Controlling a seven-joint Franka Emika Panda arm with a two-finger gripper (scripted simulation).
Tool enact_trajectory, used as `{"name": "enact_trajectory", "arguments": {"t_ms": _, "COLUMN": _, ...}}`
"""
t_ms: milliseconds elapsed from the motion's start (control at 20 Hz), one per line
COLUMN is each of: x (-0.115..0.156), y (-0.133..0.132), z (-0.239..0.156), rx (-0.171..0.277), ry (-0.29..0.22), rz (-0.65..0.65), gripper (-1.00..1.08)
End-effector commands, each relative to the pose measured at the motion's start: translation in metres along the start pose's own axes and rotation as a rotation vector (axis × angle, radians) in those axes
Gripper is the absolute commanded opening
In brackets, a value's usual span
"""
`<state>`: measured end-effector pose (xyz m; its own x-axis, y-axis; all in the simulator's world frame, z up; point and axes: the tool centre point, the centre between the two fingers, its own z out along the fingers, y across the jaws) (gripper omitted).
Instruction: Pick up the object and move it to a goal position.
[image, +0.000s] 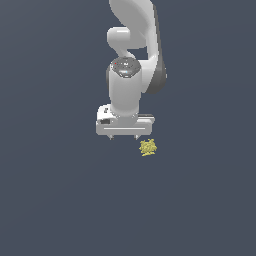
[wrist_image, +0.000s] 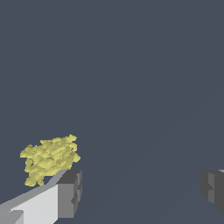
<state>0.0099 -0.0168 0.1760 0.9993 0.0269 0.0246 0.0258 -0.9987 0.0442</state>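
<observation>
The object (image: 148, 147) is a small pale-yellow, bumpy clump lying on the dark grey floor, just off the exterior view's right end of my gripper (image: 124, 136). In the wrist view the object (wrist_image: 49, 158) sits just beyond one grey fingertip (wrist_image: 69, 192), outside the gap. The other fingertip (wrist_image: 213, 190) shows far across the picture, so the gripper (wrist_image: 141, 191) is open wide with nothing between its fingers. The white arm hangs straight down over the floor.
Flat dark grey floor (image: 55, 200) fills both views around the arm. No other objects, containers or edges show.
</observation>
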Motion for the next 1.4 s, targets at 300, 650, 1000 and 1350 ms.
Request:
{"name": "enact_trajectory", "arguments": {"t_ms": 300, "x": 0.001, "y": 0.004, "z": 0.0, "rx": -0.009, "ry": 0.001, "rz": -0.003, "gripper": 1.0}}
{"name": "enact_trajectory", "arguments": {"t_ms": 650, "x": 0.001, "y": 0.0, "z": 0.003, "rx": -0.007, "ry": 0.0, "rz": 0.035, "gripper": 1.0}}
{"name": "enact_trajectory", "arguments": {"t_ms": 1000, "x": 0.0, "y": -0.009, "z": 0.008, "rx": -0.001, "ry": -0.002, "rz": 0.126, "gripper": 1.0}}
{"name": "enact_trajectory", "arguments": {"t_ms": 1350, "x": -0.003, "y": -0.023, "z": 0.016, "rx": 0.007, "ry": -0.006, "rz": 0.271, "gripper": 1.0}}
